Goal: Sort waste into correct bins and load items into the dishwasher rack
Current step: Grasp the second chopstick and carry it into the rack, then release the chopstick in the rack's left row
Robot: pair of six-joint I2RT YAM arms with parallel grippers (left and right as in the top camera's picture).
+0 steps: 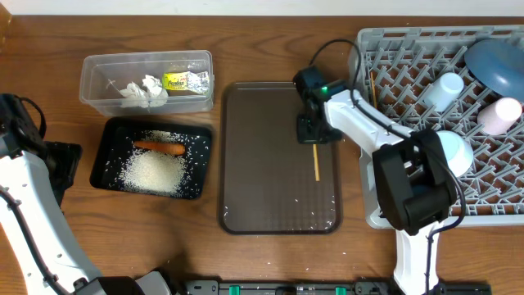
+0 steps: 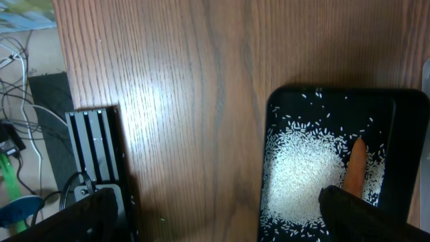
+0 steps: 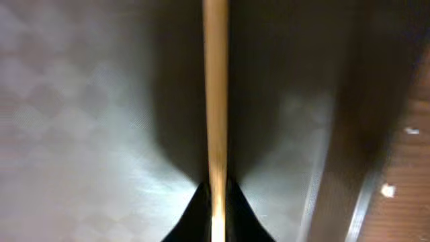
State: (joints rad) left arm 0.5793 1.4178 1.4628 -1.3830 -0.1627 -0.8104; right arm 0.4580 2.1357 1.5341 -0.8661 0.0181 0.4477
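My right gripper (image 1: 312,136) is shut on a thin wooden chopstick (image 1: 316,162) over the brown serving tray (image 1: 262,188). In the right wrist view the chopstick (image 3: 215,101) runs straight up from between the closed fingertips (image 3: 232,218). The grey dishwasher rack (image 1: 409,74) holds the blue dish (image 1: 499,61), light-blue cup (image 1: 446,88), pinkish cup (image 1: 501,115), small bowl (image 1: 454,152) and another chopstick (image 1: 373,86). Rice (image 1: 155,172) and the carrot (image 1: 160,147) lie in the black tray (image 1: 102,160). Tissue (image 1: 143,88) and wrapper (image 1: 185,81) lie in the clear box (image 1: 92,78). My left gripper (image 2: 222,222) hangs open left of the black tray.
A few stray rice grains (image 1: 307,215) dot the brown tray's near end. The left arm (image 1: 24,164) stands by the table's left edge, where cables and a black frame (image 2: 97,148) show beyond the wood. The rack's left wall sits close beside the brown tray.
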